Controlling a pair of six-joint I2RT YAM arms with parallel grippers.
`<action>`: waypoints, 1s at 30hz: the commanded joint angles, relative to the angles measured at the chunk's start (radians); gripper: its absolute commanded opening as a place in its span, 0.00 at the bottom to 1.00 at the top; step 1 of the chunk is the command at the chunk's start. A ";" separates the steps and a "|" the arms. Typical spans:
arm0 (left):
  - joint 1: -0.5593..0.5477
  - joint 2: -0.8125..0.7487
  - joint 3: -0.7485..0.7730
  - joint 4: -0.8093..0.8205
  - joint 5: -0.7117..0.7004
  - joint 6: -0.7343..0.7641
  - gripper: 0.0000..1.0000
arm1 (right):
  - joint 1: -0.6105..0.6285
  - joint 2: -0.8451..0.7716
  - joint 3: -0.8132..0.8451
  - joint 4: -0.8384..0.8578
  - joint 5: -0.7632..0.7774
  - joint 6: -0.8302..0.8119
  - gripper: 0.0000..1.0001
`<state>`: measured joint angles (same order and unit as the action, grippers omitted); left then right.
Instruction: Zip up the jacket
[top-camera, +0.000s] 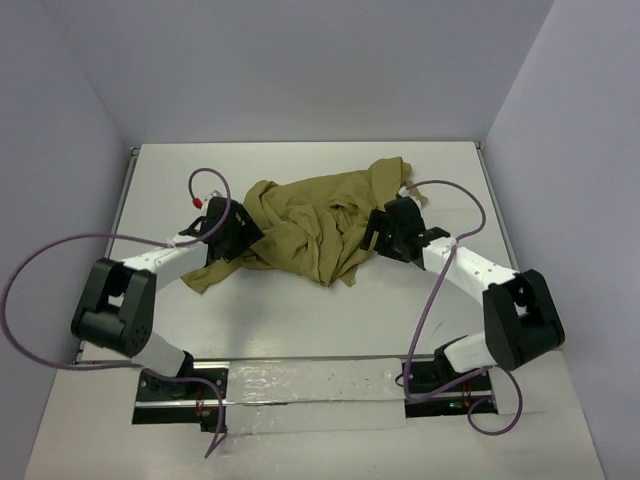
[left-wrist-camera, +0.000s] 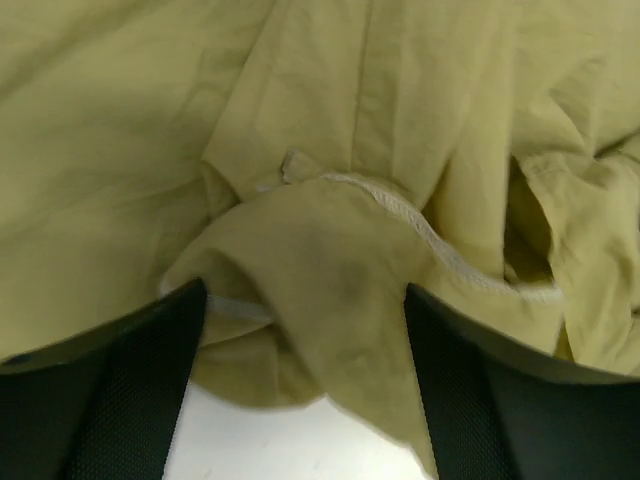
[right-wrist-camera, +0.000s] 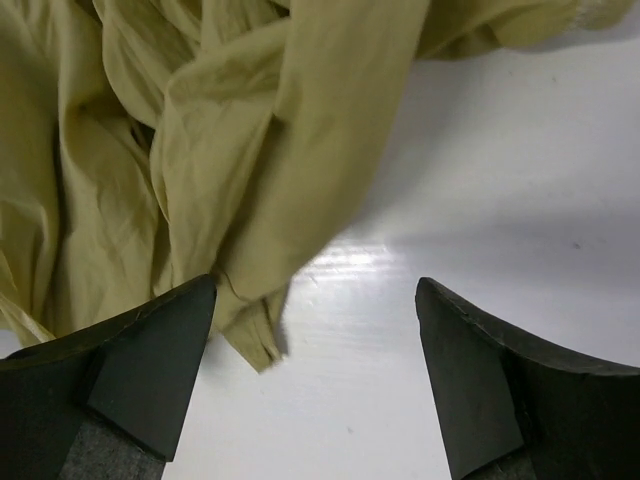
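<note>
Crumpled olive-tan jacket (top-camera: 305, 222) heaped, left gripper (left-wrist-camera: 305, 300) and right gripper (right-wrist-camera: 315, 292) wide open, gripping nothing

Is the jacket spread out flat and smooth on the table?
No, the jacket lies crumpled in a bunched heap of folds on the table.
</note>
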<state>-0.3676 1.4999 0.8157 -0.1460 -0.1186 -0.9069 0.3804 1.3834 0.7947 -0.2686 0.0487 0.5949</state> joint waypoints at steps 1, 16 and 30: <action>-0.002 0.110 0.025 0.178 0.084 -0.053 0.75 | 0.009 0.083 0.045 0.140 0.027 0.043 0.84; 0.005 -0.340 0.234 0.035 -0.012 0.082 0.00 | 0.009 -0.118 0.244 0.102 0.060 -0.022 0.00; 0.007 -0.523 0.708 0.028 -0.044 0.278 0.00 | 0.009 -0.498 0.517 -0.031 0.119 -0.102 0.00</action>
<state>-0.3653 0.9504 1.4188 -0.1167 -0.1386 -0.7133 0.3840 0.9277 1.2480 -0.2409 0.1188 0.5249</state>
